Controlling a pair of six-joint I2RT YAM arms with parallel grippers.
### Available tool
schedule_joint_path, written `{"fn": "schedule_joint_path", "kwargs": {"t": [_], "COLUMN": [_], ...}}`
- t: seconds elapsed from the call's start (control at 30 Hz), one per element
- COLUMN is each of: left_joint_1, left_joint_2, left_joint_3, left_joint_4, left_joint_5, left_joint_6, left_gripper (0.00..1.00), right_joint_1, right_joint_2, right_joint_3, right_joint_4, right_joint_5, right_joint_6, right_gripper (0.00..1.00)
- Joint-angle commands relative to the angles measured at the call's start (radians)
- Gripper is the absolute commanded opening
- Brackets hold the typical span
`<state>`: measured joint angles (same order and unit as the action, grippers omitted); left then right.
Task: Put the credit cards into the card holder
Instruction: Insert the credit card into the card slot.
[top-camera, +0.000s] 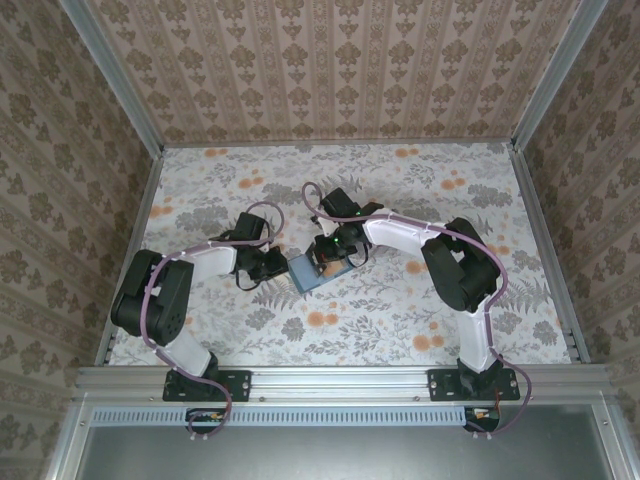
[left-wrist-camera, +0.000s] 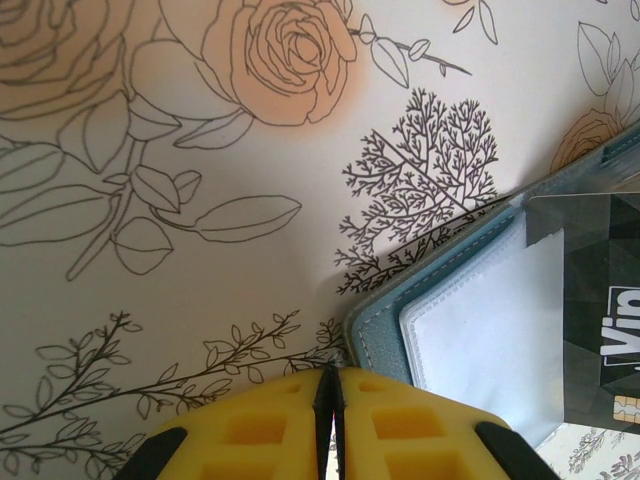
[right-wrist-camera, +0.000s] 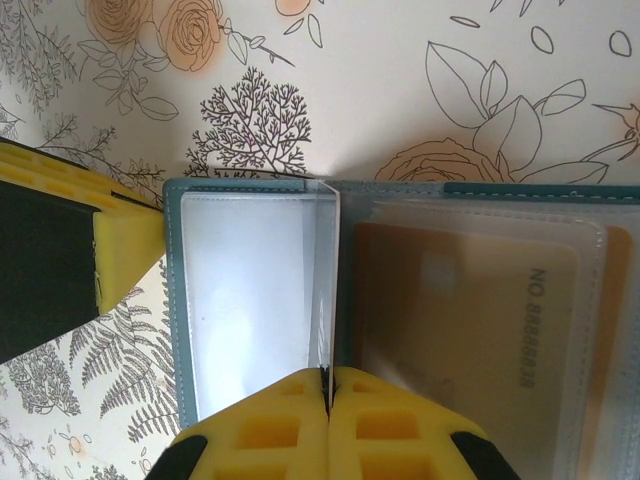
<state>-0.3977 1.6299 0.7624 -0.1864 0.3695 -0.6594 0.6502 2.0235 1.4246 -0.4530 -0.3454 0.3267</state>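
The teal card holder (top-camera: 308, 274) lies open on the floral table between the two arms. Its clear pockets face up (right-wrist-camera: 250, 290), and a tan card (right-wrist-camera: 460, 320) sits inside the right-hand pocket. My right gripper (right-wrist-camera: 327, 375) is shut on a black credit card (left-wrist-camera: 590, 290), which stands on edge (right-wrist-camera: 328, 280) over the holder's middle fold. My left gripper (left-wrist-camera: 333, 372) is shut with nothing between its fingers, low on the table at the holder's corner (left-wrist-camera: 385, 335). Its yellow finger (right-wrist-camera: 125, 245) touches the holder's left edge.
Patterned walls and metal rails (top-camera: 340, 380) close in the table on all sides. Bare floral tabletop (top-camera: 400, 190) stretches behind the arms and to the right. The two grippers (top-camera: 272, 262) (top-camera: 333, 255) stand close together over the holder.
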Motion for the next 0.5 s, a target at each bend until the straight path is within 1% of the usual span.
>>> {"fn": "schedule_joint_path", "kwargs": {"t": [0.0, 0.17, 0.23, 0.47], "left_joint_1": [-0.015, -0.017, -0.018, -0.021], "left_joint_2": [0.051, 0.047, 0.049, 0.053], "left_joint_3": [0.0, 0.006, 0.008, 0.016], "left_joint_4": [-0.005, -0.013, -0.015, -0.021], "left_joint_5": [-0.023, -0.026, -0.026, -0.028], "left_joint_6": [-0.014, -0.013, -0.013, -0.009], "left_gripper": [0.15, 0.15, 0.15, 0.14], "right_joint_1": [0.016, 0.025, 0.031, 0.021], "right_joint_2": [0.056, 0.08, 0.082, 0.047], "right_joint_3": [-0.02, -0.014, -0.013, -0.019], "right_joint_4": [-0.073, -0.079, -0.115, -0.125], "right_joint_5": [-0.015, 0.025, 0.04, 0.025], "right_joint_6": [-0.02, -0.027, -0.034, -0.035], "right_gripper": [0.05, 0.05, 0.05, 0.05]}}
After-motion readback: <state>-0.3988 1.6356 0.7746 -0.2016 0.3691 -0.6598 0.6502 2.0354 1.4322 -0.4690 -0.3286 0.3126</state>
